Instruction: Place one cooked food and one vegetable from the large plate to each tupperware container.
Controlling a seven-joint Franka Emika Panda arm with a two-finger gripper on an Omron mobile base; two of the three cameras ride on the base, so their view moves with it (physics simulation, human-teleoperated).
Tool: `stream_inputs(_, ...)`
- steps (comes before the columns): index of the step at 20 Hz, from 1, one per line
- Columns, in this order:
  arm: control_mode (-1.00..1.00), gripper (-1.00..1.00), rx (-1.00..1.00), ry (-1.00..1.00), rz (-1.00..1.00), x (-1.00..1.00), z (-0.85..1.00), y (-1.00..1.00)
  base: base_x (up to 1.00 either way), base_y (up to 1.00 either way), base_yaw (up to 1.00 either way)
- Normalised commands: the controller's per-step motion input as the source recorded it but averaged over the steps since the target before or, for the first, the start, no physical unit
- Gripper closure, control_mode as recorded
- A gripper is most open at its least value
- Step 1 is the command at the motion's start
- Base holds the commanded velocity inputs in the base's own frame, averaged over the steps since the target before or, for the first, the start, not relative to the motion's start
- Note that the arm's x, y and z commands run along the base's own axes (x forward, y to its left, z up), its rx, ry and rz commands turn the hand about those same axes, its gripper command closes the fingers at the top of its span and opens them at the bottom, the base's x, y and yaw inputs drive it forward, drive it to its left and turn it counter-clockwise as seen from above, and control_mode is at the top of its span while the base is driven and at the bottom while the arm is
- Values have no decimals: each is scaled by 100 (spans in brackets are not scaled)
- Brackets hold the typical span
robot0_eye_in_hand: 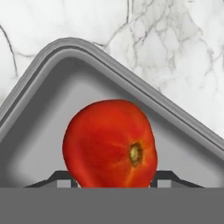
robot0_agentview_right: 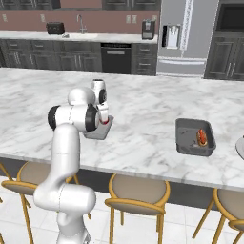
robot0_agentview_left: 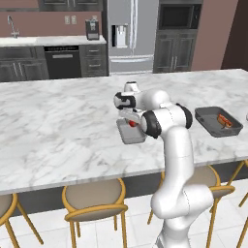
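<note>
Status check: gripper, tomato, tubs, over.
Gripper shut on tomato, over near tupperware tub. Far tub holds a hot dog. Nothing in the way.

Even, soft rendered light; faint shadows, slightly pixelated detail.

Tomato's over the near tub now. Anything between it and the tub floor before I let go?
Nothing visible. The tomato, between the gripper fingers, sits over bare grey floor of the tub. The other tub holds the hot dog.
</note>
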Motion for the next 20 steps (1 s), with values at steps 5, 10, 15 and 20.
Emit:
stream_inputs(5, -100, -100, 0, 0, 0, 0, 0, 0, 0, 0, 0)
stream_inputs(10, -100, -100, 0, -2, 0, -27, 0, -3, 0, 0, 0)
stream_inputs(15, -100, -100, 3, -36, 10, -100, 1, -37, 0, 0, 0)
stream_inputs(20, -100, -100, 2, -39, 17, -100, 18, -27, 0, 0, 0)
